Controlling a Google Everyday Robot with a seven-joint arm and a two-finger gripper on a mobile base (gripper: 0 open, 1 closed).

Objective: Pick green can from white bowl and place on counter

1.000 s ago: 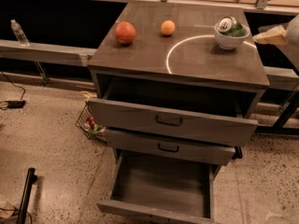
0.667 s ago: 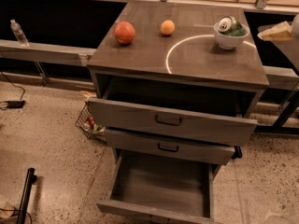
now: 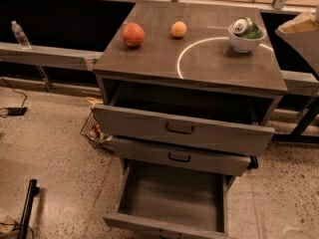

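Observation:
The green can [image 3: 245,27] lies tilted in the white bowl [image 3: 243,43], its silver end facing up and left. The bowl stands at the back right of the counter [image 3: 209,66], on the thin white curved line. My gripper [image 3: 295,27] shows as a pale beige shape at the right edge of the camera view. It is to the right of the bowl, about level with it, and apart from it. It holds nothing that I can see.
A red apple [image 3: 133,34] and an orange fruit [image 3: 179,29] sit on the counter's back left. The top drawer [image 3: 182,129] and middle drawer [image 3: 179,156] stick out partly; the bottom drawer [image 3: 172,198] is pulled far out. A wire basket [image 3: 94,133] stands on the floor at the left.
The gripper has drawn back a little to the right and up, away from the bowl. The can, bowl and fruit have not moved.

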